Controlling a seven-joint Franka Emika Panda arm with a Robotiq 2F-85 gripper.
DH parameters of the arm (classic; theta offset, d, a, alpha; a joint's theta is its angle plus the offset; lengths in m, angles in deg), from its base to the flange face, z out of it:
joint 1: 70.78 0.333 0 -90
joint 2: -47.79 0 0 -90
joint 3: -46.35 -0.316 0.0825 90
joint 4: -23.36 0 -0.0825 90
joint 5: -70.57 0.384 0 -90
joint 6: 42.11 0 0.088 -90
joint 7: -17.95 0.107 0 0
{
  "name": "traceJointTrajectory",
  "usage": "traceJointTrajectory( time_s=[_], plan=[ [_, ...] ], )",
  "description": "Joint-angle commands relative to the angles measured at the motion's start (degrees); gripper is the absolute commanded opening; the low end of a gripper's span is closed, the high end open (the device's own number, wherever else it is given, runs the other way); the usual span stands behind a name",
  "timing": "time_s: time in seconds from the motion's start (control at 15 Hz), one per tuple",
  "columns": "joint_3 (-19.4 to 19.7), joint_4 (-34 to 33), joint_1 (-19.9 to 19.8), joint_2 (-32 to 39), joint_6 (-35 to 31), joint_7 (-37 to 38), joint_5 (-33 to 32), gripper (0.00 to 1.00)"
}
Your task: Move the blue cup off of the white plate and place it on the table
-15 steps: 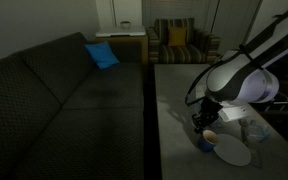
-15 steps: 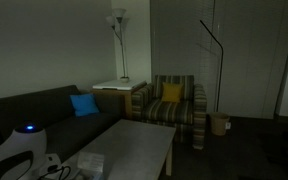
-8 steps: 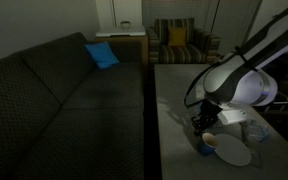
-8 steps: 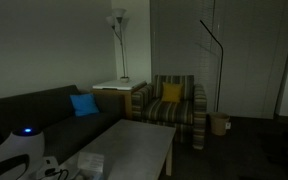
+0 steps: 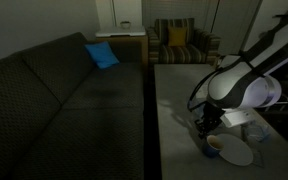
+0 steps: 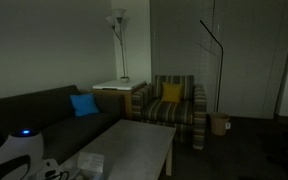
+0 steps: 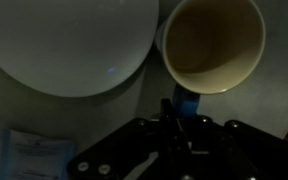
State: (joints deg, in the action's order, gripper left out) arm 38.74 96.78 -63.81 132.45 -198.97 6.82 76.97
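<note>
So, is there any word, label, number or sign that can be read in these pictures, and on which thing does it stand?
No text can be read in any view.
On the pale card in the wrist view: faint printed lines, too blurred to read.
On the blue cup and the white plate: no marking visible.
</note>
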Motion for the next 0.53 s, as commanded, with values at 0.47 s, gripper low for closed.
traceJointTrajectory(
  time_s=[0.47],
  plan=[
    [2.2,0.9,0.0,0.0,-0.1,6.0,-2.8,0.03]
  ],
)
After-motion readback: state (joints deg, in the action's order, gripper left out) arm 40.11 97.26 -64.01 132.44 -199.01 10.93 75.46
